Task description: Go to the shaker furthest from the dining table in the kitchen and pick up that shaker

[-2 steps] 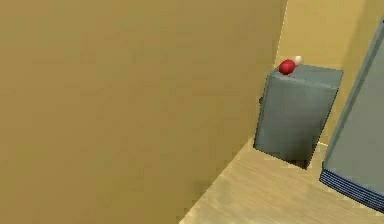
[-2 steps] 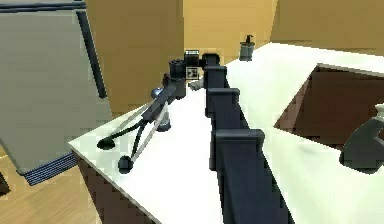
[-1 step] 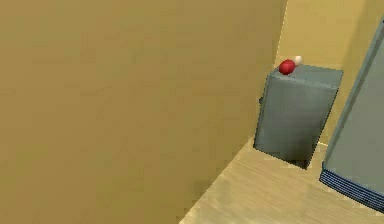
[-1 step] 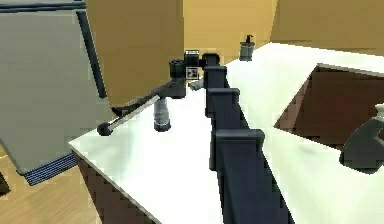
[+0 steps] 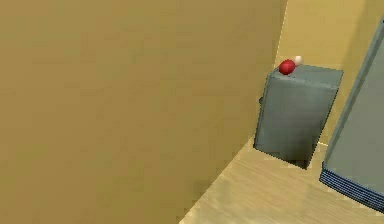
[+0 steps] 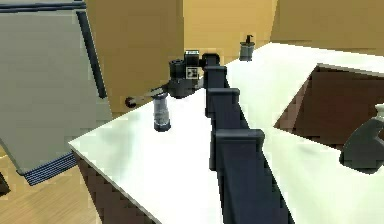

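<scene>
Tan wall (image 5: pixel 120 100) spanned most of forward view. Grey fridge (image 6: pixel 45 90) stood at arm side view's left. White desk (image 6: pixel 140 165) ran beside it, with brown-sided gap (image 6: pixel 335 100) and dark grey object at right. Grey cabinet (image 5: pixel 295 110) stood in corner, red round thing (image 5: pixel 287 67) on top. Dark arm (image 6: pixel 235 140) reached out over desk. End effector (image 6: pixel 175 80) was near shaker; grip state and any load could not be told. Shaker (image 6: pixel 160 110) stood upright on desk just left of arm, near fridge-side edge, long axis vertical, dark cap up. Smaller dark container (image 6: pixel 245 47) stood farther out.
</scene>
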Robot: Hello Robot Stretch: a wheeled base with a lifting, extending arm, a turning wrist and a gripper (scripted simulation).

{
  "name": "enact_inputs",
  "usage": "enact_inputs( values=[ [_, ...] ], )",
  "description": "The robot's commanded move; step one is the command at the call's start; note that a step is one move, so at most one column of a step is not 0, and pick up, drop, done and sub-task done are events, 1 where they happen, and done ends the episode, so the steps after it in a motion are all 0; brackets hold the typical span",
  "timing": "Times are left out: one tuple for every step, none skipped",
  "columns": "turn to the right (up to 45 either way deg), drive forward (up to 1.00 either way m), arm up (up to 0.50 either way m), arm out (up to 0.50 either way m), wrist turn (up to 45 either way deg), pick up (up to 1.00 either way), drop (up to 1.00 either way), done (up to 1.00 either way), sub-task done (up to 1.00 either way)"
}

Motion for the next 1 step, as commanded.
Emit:
enact_inputs(
  values=[
    [0.0, 0.00, 0.00, 0.00, 18.0, 0.00, 0.00, 0.00, 0.00]
  ],
)
